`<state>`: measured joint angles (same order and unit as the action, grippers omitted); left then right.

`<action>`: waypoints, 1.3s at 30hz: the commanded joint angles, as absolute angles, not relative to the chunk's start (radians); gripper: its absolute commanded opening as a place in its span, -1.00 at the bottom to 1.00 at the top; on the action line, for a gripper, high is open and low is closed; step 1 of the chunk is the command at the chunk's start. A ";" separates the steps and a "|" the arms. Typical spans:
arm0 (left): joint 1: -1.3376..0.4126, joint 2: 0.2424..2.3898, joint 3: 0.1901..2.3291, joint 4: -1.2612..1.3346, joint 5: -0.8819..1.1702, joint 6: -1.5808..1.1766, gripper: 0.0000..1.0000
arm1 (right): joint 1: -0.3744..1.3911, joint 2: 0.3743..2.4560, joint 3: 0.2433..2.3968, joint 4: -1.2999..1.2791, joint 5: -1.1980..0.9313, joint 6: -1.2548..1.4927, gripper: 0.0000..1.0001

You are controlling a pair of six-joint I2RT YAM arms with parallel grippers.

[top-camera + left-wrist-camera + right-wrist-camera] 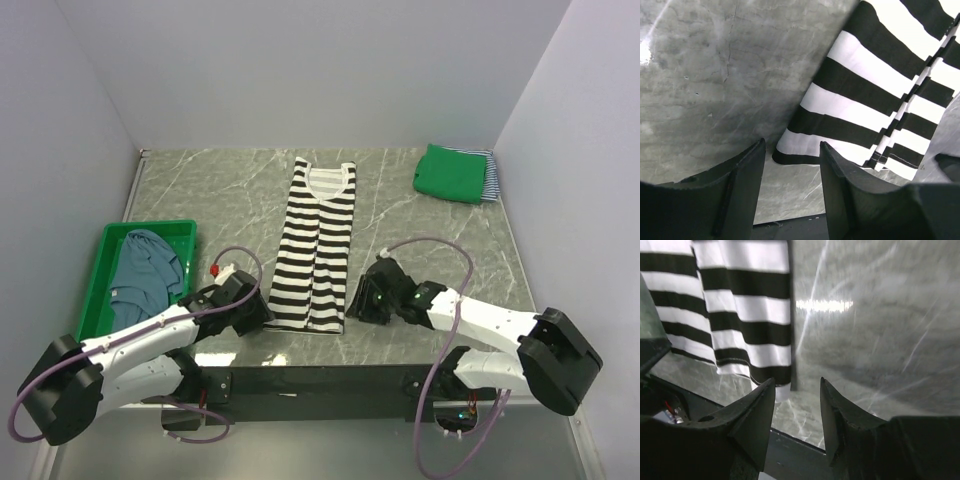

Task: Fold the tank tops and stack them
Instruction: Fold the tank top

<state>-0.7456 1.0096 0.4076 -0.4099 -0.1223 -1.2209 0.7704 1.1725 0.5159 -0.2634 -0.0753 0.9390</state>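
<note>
A bold black-white striped tank top (pixel 318 250) lies flat down the middle of a grey marble-patterned table (pixel 230 190), folded into a long narrow strip with its neckline at the far end and its hem toward the arms' bases. The left gripper (pixel 257 310) sits low at the hem's near left corner, and the right gripper (pixel 361 299) at the near right corner.

In the left wrist view, the fingers (pixel 742 175) stand apart with bare tabletop between them, and the striped hem's corner lies just beyond their tips; the claw is open and holds nothing. The right wrist view shows the same on the other side: the jaws are parted and empty, with the hem's corner just past the tip of one finger.

At the table's left edge, a dusty blue tank top (pixel 140 265) lies crumpled inside a green plastic bin (pixel 150 227). In the far right corner, a plain green tank top (pixel 450 172) rests folded on a thin navy-white striped tank top (pixel 489 172), whose edge peeks out on the right.
</note>
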 commanded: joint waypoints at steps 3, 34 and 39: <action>-0.755 1.045 0.416 -0.472 -0.150 -1.230 0.05 | 0.837 1.163 0.466 -0.163 -0.100 1.069 -0.04; -0.801 1.092 0.405 -0.479 -0.123 -1.206 -0.99 | 0.908 1.200 0.416 -0.152 -0.023 1.082 -1.00; -0.885 1.025 0.422 -0.543 -0.132 -1.265 -0.99 | 0.975 1.125 0.437 -0.271 -0.003 1.068 -1.00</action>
<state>-0.8402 1.0622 0.4290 -0.4389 -0.1280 -1.2278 0.9295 1.1748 0.4004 -0.1593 -0.0452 1.0950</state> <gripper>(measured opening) 0.017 0.053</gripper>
